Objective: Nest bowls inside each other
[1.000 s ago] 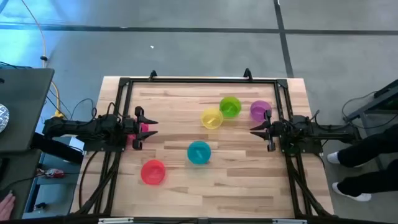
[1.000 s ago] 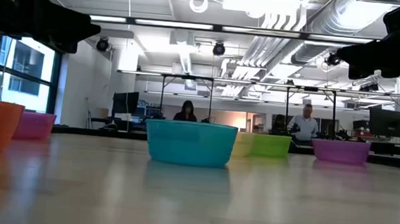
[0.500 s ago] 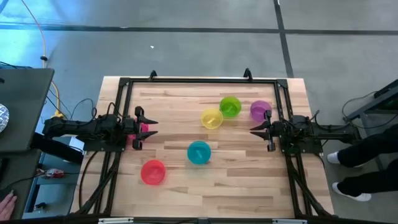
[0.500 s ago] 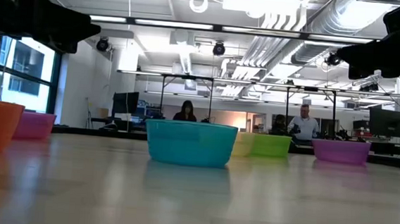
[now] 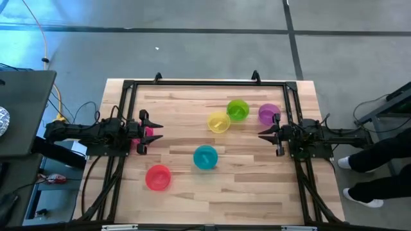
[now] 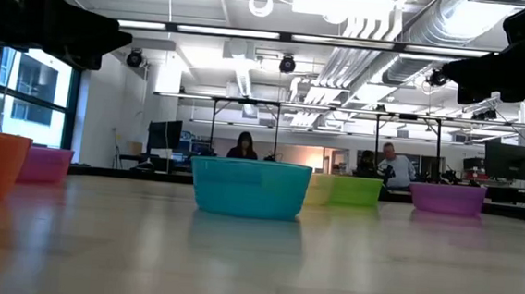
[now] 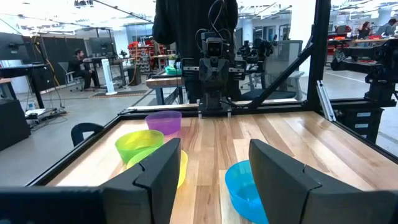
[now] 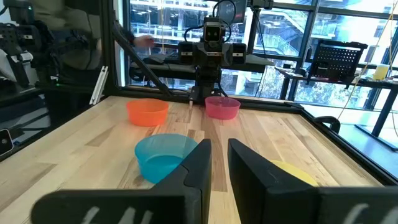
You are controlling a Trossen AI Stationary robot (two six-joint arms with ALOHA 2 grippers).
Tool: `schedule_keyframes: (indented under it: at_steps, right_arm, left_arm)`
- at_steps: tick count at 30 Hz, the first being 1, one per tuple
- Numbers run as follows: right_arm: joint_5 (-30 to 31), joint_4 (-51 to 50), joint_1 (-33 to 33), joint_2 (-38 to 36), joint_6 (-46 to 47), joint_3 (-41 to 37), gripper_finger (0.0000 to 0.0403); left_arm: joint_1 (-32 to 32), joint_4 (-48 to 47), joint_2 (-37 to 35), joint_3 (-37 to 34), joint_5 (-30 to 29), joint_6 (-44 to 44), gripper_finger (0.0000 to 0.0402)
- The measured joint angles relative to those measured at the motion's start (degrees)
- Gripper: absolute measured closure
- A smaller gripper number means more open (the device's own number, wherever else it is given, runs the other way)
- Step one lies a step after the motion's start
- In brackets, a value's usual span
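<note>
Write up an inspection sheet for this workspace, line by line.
Surface: pale wooden table inside a black frame.
Job's things: six round plastic bowls, all separate: red bowl, teal blue bowl, yellow bowl, green bowl, purple bowl, pink bowl under the left gripper.
Clutter: nothing seen.
Grippers: left gripper part open at the left edge; right gripper nearly closed at the right edge.
Cables: yellow cable on the floor.
Surroundings: people at desks.

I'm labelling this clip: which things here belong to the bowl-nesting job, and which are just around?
Job: red bowl, teal bowl, yellow bowl, green bowl, purple bowl, pink bowl, left gripper with fingers part open and right gripper with fingers nearly closed.

Just around: table, black frame, yellow cable, people in the room behind.
</note>
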Motion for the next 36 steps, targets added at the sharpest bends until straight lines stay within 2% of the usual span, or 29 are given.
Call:
schedule_keyframes:
  at_steps: [36]
  right_arm:
    - [0.02,0.0,-0.02,0.0,0.0,0.0,0.0359]
  left_arm:
    - [0.02,0.99,0.01,0.0,-0.01,-0.05,0.022]
